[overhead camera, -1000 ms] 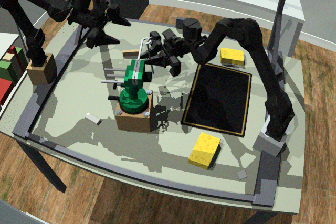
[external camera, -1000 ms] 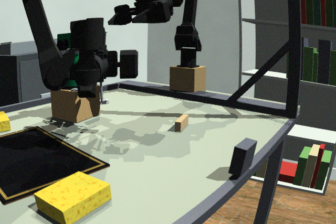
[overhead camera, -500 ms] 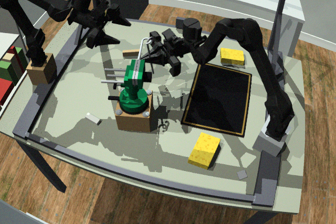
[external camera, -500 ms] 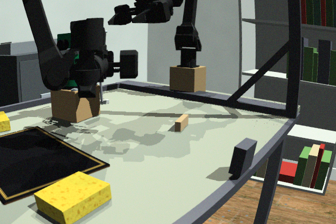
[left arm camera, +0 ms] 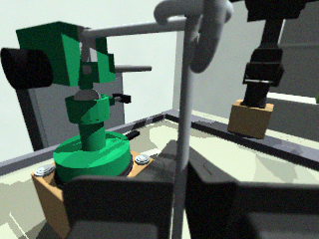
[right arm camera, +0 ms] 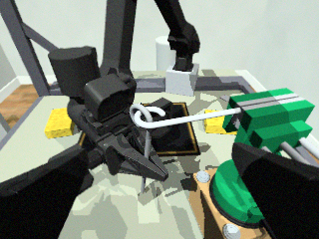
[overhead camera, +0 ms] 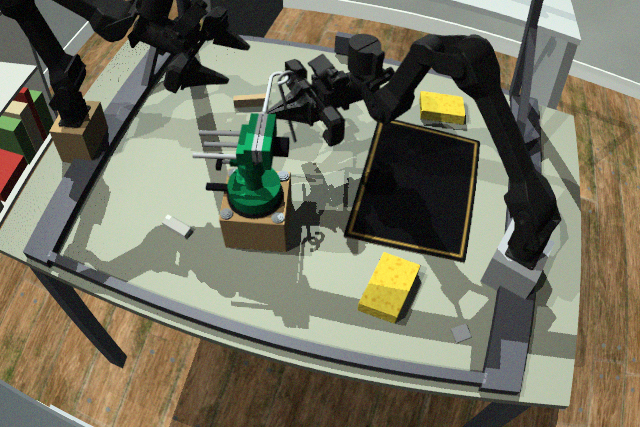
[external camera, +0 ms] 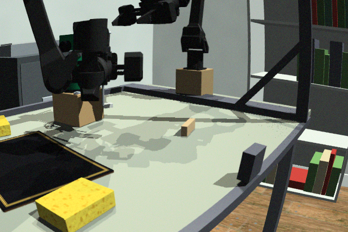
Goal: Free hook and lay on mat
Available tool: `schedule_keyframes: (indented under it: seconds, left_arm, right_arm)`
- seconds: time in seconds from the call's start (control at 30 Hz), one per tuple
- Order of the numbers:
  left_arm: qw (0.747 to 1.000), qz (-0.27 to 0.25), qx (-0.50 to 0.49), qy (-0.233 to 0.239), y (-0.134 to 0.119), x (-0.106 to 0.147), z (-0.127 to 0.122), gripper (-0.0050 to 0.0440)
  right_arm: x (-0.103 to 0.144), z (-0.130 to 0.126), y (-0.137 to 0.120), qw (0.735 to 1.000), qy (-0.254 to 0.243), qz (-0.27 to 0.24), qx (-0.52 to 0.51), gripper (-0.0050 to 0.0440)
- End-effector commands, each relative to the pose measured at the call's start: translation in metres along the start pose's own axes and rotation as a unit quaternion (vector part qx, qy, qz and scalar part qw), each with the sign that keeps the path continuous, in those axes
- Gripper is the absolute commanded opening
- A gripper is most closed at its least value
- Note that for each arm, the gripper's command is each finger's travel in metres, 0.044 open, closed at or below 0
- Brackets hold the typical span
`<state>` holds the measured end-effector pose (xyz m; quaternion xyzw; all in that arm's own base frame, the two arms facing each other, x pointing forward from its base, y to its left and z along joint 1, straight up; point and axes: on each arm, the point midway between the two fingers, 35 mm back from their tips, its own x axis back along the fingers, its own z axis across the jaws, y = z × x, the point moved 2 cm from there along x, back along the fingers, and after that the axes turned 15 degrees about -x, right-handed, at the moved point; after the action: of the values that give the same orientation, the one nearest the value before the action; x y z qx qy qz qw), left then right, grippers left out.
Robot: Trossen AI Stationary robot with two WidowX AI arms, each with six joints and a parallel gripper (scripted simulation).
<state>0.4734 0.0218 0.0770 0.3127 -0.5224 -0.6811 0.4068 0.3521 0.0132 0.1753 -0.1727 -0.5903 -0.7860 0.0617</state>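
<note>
A green vise [overhead camera: 256, 153] on a wooden block [overhead camera: 254, 228] clamps a grey hook [overhead camera: 269, 96] that rises to a curled end. A second hook [right arm camera: 146, 154] hangs from that curl, shaft pointing down. My left gripper [overhead camera: 289, 106] is shut on the hanging hook's shaft; the left wrist view shows the shaft [left arm camera: 181, 124] pinched between the fingers, with the vise [left arm camera: 82, 80] to the left. My right gripper [overhead camera: 235, 63] is open and empty, high above the table's far left; it also shows in the exterior view [external camera: 120, 18]. The black mat [overhead camera: 418, 189] lies flat to the vise's right.
Yellow sponges lie beyond the mat [overhead camera: 442, 107] and in front of it [overhead camera: 388, 285]. A small wooden block [overhead camera: 250, 100] lies behind the vise. A white piece [overhead camera: 177, 226] and a grey tile [overhead camera: 461, 332] lie near the front. A dark block [external camera: 250, 163] stands at the table edge.
</note>
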Motion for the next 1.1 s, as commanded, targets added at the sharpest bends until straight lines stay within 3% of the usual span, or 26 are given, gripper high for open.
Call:
schedule_keyframes:
  seconds: [0.0,1.07]
  left_arm:
    - [1.000,-0.004,0.015,0.000,0.015,-0.001,0.002,0.0000]
    - [1.000,-0.004,0.015,0.000,0.026,0.004,0.002,0.0000]
  right_arm:
    - [0.002,0.002,0.008,1.000,0.005,-0.011,-0.001,0.0440]
    - [0.002,0.002,0.008,1.000,0.005,-0.011,-0.001,0.0440]
